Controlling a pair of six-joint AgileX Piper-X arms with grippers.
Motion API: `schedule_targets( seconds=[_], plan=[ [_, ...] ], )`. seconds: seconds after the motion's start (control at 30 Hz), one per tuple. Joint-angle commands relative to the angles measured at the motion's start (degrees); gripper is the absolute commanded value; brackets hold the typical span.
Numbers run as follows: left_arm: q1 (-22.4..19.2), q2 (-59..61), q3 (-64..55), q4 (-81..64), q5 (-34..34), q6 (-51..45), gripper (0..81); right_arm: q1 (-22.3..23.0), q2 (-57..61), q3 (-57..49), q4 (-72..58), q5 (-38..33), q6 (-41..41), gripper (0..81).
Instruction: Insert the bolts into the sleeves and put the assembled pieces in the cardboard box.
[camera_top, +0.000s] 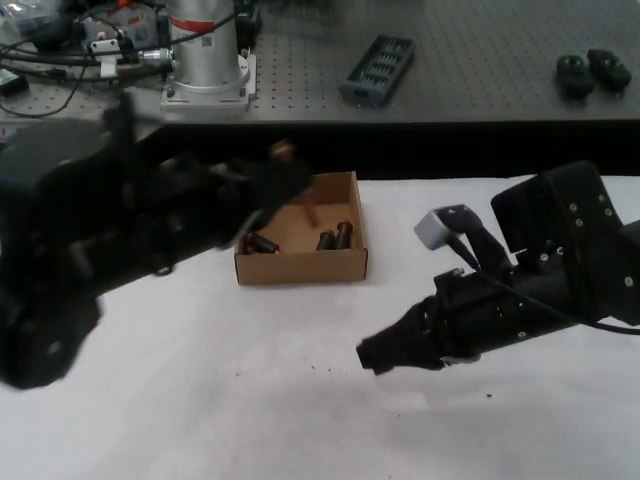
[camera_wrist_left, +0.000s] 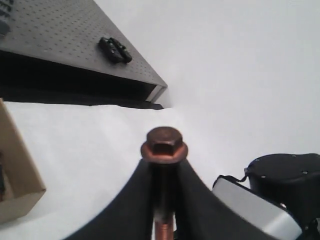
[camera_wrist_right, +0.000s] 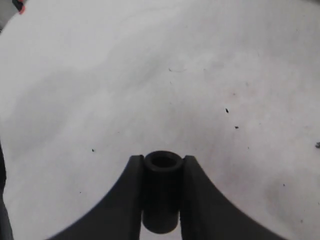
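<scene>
My left gripper is shut on a copper bolt, hex head up past the fingertips; in the high view the bolt's head shows above the left arm, just over the cardboard box. The box holds several dark assembled pieces. My right gripper is shut on a black sleeve, its open bore facing outward. In the high view the right gripper hovers low over the white cloth, to the right of the box and nearer the front.
White cloth covers the bench. Behind it lies a perforated metal table with a grey tray, two dark clamps, a metal post base and cables. The right arm's body appears close by in the left wrist view.
</scene>
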Motion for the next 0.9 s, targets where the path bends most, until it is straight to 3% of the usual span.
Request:
schedule_targets(
  seconds=[0.0,0.13,0.33,0.63,0.87],
  plan=[
    [-0.9,1.1,-2.2,-1.6,0.5,0.8,0.6,-0.7,-1.2,-0.1,-4.2,-2.9,1.8,3.7],
    [-1.1,1.8,-2.5,1.9,0.5,0.9,0.6,-1.5,-1.2,-0.1,-11.8,-8.1,7.8,3.7],
    [-1.1,1.8,-2.5,8.0,3.1,5.1,0.6,-1.5,-1.2,-0.1,-14.1,-11.6,8.7,3.7],
    [-0.6,1.8,-2.5,8.7,6.2,5.1,0.6,-1.5,-1.2,-0.1,-14.1,-13.5,3.4,3.7],
    [3.1,1.8,-3.1,8.7,12.9,3.1,0.6,-1.5,-1.2,-0.1,-13.6,-15.7,-0.9,3.7]
  ],
)
